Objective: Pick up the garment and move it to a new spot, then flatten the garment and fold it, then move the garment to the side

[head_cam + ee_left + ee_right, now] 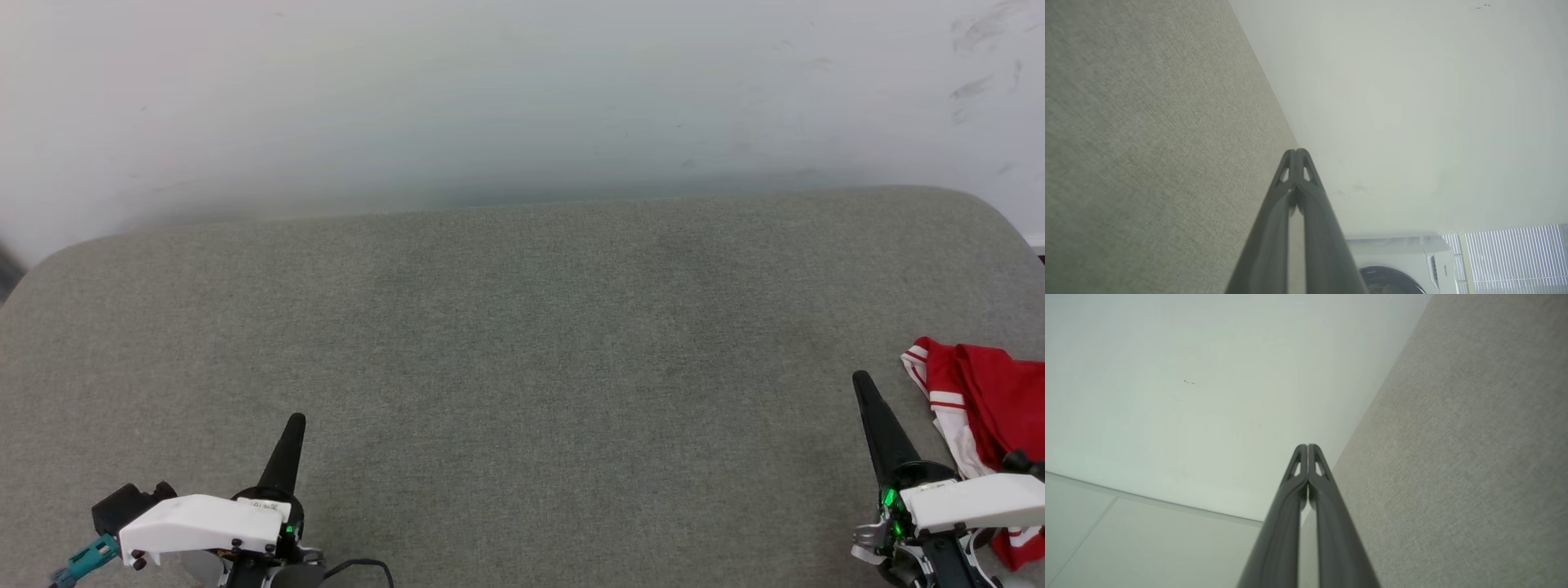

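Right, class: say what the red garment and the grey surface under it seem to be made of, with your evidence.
The garment: probably soft knit cloth, matte; it lies crumpled in folds. The grey surface: looks like woven upholstery fabric, matte; a fine heathered weave shows.

Red garment [1000, 392] with red-and-white striped trim, seemingly white sleeve, against grey-green woven surface [522, 367]

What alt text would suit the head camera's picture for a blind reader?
A crumpled red T-shirt with white, red-striped sleeves lies at the right edge of a grey fabric surface, beside the shut right gripper. The shut left gripper shows at lower left, with a white wall behind.
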Available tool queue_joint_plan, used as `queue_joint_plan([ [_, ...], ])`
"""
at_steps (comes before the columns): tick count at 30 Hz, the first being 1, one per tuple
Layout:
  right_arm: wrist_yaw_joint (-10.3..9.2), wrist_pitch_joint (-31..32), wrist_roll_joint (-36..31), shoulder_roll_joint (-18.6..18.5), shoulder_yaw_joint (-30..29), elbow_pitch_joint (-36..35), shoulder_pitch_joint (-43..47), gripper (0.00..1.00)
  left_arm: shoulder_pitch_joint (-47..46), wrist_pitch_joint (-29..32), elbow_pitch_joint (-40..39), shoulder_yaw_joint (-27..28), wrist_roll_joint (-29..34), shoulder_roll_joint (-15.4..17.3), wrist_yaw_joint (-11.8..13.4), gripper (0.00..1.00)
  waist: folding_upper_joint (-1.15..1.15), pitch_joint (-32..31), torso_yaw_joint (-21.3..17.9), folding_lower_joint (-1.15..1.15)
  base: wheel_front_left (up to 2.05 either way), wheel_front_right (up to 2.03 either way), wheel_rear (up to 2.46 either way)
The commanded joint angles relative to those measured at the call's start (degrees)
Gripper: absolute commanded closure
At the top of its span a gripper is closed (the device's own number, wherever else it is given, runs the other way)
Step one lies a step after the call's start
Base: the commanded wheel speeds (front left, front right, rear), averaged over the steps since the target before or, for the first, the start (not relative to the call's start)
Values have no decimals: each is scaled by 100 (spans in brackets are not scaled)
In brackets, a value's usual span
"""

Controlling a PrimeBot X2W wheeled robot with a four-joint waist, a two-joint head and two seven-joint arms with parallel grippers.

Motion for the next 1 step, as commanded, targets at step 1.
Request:
queue_joint_plan([
  [1,1,11,125,-12,-22,8,-116,100,-132,38,-7,50,-92,-6,-50,100,0,1,2,0,0,0,0],
])
